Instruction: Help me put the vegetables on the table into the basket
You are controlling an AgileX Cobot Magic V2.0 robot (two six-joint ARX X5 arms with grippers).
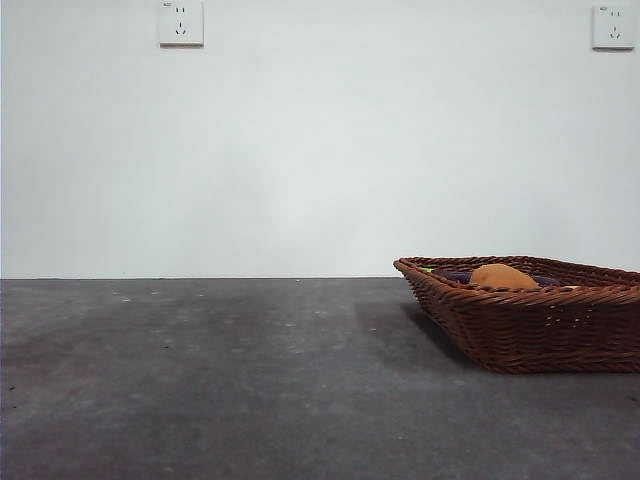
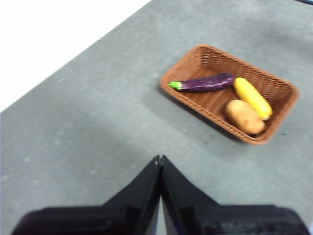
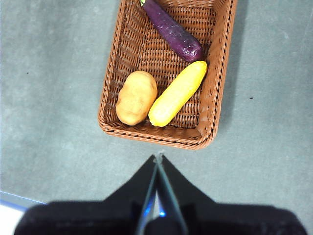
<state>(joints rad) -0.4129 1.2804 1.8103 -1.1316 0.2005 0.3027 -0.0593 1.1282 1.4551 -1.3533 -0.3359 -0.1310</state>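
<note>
Vegetables: we count three, a smooth potato (image 3: 136, 97), a bumpy yellow one (image 3: 177, 93), a glossy eggplant (image 3: 172, 30).
Basket (image 3: 111, 85): woven wicker, at the frame's right in the front view.
Grippers: left gripper (image 2: 160, 160) and right gripper (image 3: 159, 158) both closed, empty.

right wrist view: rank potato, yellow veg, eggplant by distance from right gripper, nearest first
From the right gripper, shut and above the table outside the basket:
1. Potato and yellow vegetable, side by side at the basket's near end; too close to call.
2. Eggplant, at the far end.

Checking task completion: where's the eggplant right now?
The eggplant lies inside the basket, next to the yellow vegetable, with the potato beside that one.
</note>
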